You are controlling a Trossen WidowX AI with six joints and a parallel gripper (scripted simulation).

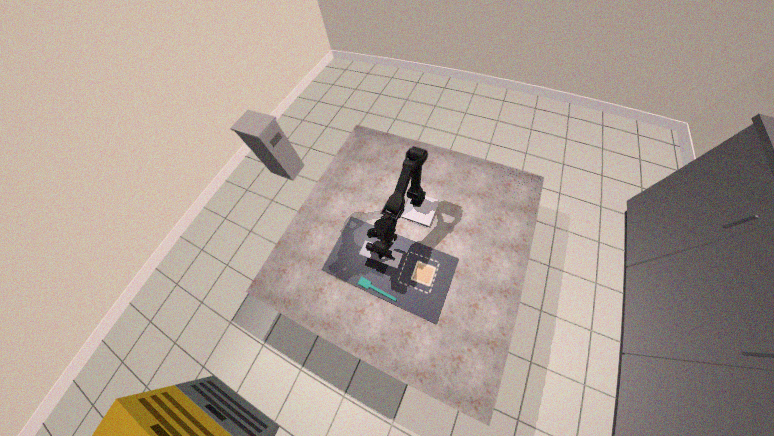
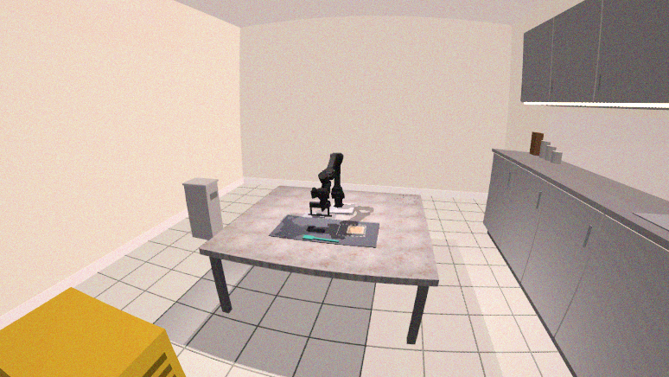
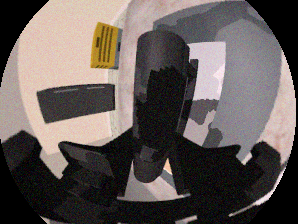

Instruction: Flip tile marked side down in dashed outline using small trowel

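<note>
The tile [image 1: 424, 274] [image 2: 356, 229] lies on the dark mat [image 1: 444, 303] [image 2: 369, 241] with a plain tan face up. It looks flat and inside the dashed outline [image 1: 414, 287], nearer its right side. No mark shows on its upper face; the underside is hidden. My gripper [image 1: 380, 253] [image 2: 320, 214] [image 3: 150, 128] is shut on the small trowel, above the mat to the left of the tile. The trowel's thick dark handle [image 3: 161, 55] fills the middle of the wrist view. Its blade cannot be made out clearly.
A teal long-handled tool [image 1: 379, 290] [image 2: 321, 239] lies along the mat's front edge. A white flat part of the trowel shows above the mat under the gripper. The arm's base stands behind the mat on a white plate [image 1: 425, 217]. The table [image 1: 487, 368] extends around the mat.
</note>
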